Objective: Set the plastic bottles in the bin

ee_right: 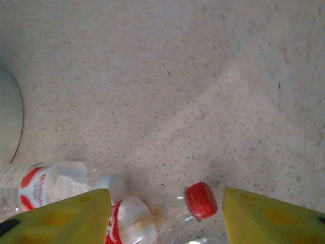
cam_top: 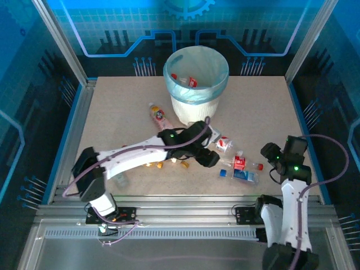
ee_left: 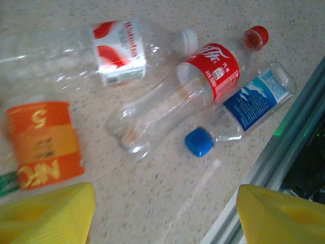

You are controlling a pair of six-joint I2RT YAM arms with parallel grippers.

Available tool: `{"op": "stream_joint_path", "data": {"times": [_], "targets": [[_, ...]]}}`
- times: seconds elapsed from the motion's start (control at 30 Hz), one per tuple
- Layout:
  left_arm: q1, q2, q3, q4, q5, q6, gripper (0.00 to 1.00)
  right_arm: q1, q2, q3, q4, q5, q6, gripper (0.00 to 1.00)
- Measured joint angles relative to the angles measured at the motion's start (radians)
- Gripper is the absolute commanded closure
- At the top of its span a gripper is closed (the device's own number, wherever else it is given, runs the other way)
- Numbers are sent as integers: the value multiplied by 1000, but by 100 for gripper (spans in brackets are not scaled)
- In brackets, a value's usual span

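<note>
The bin (cam_top: 196,79) stands at the back centre with bottles inside it. Three plastic bottles lie together on the table: a white-and-red labelled one (ee_left: 117,51), a red-labelled one with a red cap (ee_left: 203,86) and a blue-labelled one with a blue cap (ee_left: 244,109). An orange-labelled bottle (ee_left: 43,145) lies to their left. My left gripper (ee_left: 162,218) hovers open near them, nothing between its yellow fingers (ee_left: 45,213). My right gripper (ee_right: 165,218) is open, its fingers well above the table, short of the red cap (ee_right: 201,200), with nothing between them.
A pink-tinted bottle (cam_top: 159,116) lies left of the bin. Small orange pieces (cam_top: 160,165) sit under the left arm. The metal rail (ee_left: 284,147) of the table's near edge runs close to the blue-labelled bottle. The bin's white wall (ee_right: 7,122) shows far left.
</note>
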Motion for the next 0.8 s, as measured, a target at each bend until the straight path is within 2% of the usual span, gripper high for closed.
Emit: {"op": "stream_joint_path", "data": {"times": [0.1,0.2,0.5,0.63,0.8], "targets": [[-18,103,71,-1,16,6,26,-122,52,-83,51,-113,12,36],[-26,171,112,3,34,8,26,-190,85,-145,100,-197,16,34],[-26,275,119,14,73,5,27,-212,140,-222,220,-375,18,30],[-22,288,116,34,76,-15,27,-213,163,-233,247,-403,20,21],[-11,291,97,72,93,-33,27,-213,167,-250,268,-406,19,20]]}}
